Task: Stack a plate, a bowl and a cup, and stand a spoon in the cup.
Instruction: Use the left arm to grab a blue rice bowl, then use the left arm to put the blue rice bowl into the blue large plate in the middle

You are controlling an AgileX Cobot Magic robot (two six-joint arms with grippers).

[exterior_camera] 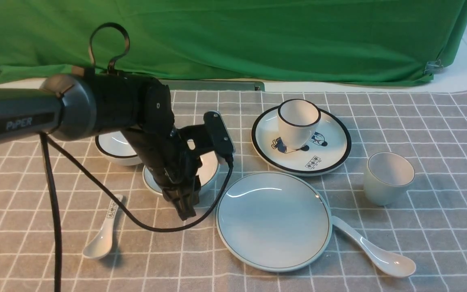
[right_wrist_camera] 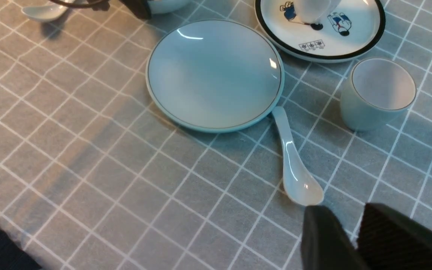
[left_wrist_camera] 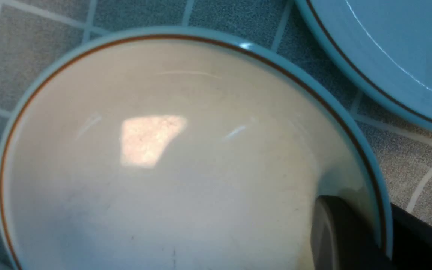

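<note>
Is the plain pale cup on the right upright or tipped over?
Upright. The cup stands on its base on the checked cloth with its mouth facing up, and its inside looks empty.

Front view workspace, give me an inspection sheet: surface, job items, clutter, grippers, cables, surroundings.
Surface: grey checked tablecloth, laid flat.
Job's things: plate bare, at centre; bowl on the cloth to its left; cup upright and empty, to its right; spoon lying with its handle at the plate's rim. Nothing stacked yet.
Clutter: cartoon plate carrying a black-rimmed cup; black-rimmed bowl; printed spoon.
Grippers: left gripper shut on the bowl's rim, one finger inside; right gripper slightly open, empty, held high above the table.
Cables: black cable sagging from the left wrist onto the cloth.
Surroundings: green backdrop behind.
</note>
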